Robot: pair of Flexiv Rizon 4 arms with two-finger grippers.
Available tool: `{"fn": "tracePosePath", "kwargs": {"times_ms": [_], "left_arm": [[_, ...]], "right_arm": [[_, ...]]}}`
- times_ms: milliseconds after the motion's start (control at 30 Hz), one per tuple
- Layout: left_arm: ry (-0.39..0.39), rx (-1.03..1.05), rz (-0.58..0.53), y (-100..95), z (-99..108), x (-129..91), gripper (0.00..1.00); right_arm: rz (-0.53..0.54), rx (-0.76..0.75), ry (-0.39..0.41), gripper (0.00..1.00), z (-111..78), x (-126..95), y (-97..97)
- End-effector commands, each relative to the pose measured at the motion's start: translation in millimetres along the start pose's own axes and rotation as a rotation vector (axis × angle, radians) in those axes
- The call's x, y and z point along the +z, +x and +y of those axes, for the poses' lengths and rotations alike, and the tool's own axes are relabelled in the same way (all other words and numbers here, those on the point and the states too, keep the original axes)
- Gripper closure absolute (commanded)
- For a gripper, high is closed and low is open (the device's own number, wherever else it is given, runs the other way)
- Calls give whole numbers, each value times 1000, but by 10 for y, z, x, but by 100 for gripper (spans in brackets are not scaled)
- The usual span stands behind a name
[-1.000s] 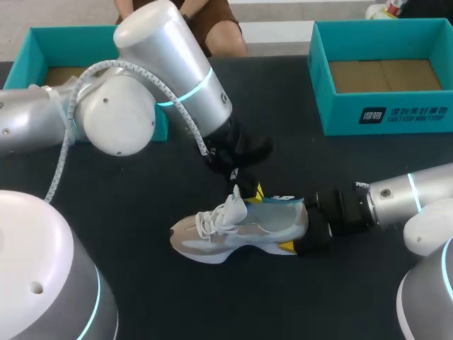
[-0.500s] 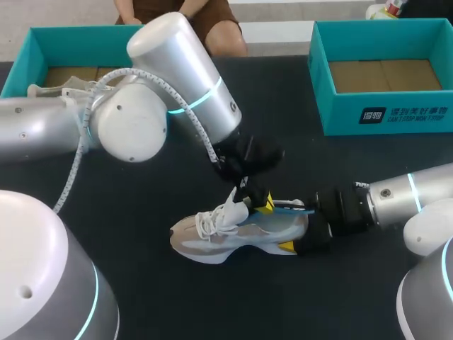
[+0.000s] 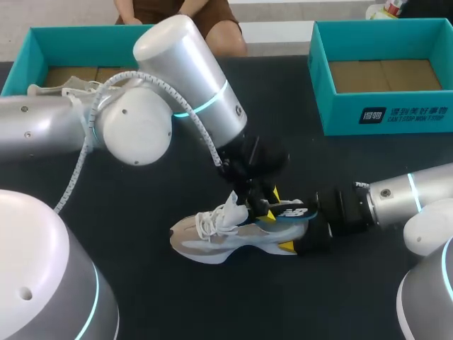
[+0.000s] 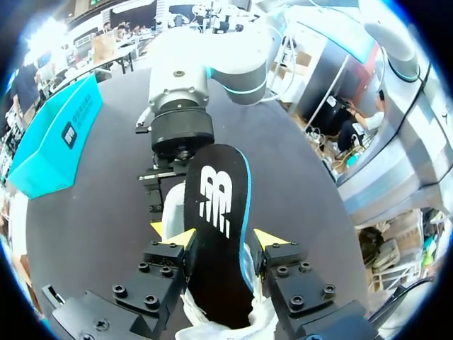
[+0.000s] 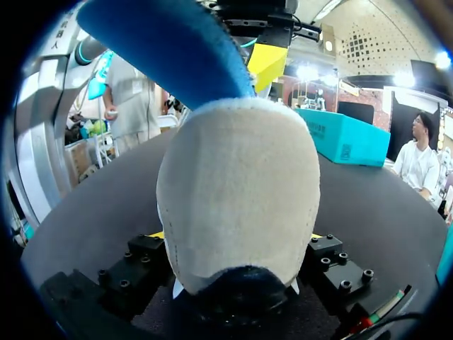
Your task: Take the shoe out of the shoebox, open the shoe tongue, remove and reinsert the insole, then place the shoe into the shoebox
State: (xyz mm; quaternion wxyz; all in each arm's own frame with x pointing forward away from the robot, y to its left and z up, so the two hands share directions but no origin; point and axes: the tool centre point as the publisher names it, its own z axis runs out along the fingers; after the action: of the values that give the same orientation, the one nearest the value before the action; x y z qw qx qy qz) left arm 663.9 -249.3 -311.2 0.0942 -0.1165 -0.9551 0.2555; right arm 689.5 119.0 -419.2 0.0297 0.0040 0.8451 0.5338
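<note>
The shoe (image 3: 212, 237) stands on its sole mid-bench (image 3: 141, 205), well apart from the shoebox (image 3: 382, 117) at the far right. My right end effector (image 5: 237, 237) is clamped on the heel from two sides. My left end effector (image 4: 225, 239) is clamped on the insole (image 4: 216, 212) (black top, blue underside), which projects partway out of the shoe's opening, over the heel.

Bright, even overhead light. Glare on left arm (image 3: 185, 67) shell; faint soft shadow under shoe (image 3: 233, 234) on matte dark worktop (image 3: 141, 205). Wrist views lit ok.
</note>
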Motion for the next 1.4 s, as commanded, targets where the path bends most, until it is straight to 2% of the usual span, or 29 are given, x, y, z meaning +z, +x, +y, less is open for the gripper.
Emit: {"fn": "tracePosePath", "kwargs": {"times_ms": [33, 200, 300, 500, 567, 700, 900, 1033, 1100, 1400], "left_arm": [[-6, 35, -46, 138, 6, 4, 49], [-16, 74, -67, 233, -3, 39, 47], [-27, 86, -125, 265, -18, 70, 46], [-58, 109, -236, 216, -48, 198, 39], [-52, 108, -242, 202, -49, 206, 40], [-56, 114, -345, 178, -42, 230, 39], [-64, 113, -413, 138, -36, 263, 38], [-61, 109, -446, 141, -51, 216, 42], [-61, 114, -471, 151, -58, 188, 50], [-57, 128, -597, 167, -75, 144, 50]], "right_arm": [[-1, 0, 6, 100, -23, 34, 2], [-1, 0, 6, 100, -23, 34, 2], [-1, 0, 6, 100, -23, 34, 2], [-1, 0, 6, 100, -23, 34, 2], [-1, 0, 6, 100, -23, 34, 2], [-1, 0, 6, 100, -23, 34, 2], [-1, 0, 6, 100, -23, 34, 2], [-1, 0, 6, 100, -23, 34, 2], [-1, 0, 6, 100, -23, 34, 2], [-1, 0, 6, 100, -23, 34, 2]]}}
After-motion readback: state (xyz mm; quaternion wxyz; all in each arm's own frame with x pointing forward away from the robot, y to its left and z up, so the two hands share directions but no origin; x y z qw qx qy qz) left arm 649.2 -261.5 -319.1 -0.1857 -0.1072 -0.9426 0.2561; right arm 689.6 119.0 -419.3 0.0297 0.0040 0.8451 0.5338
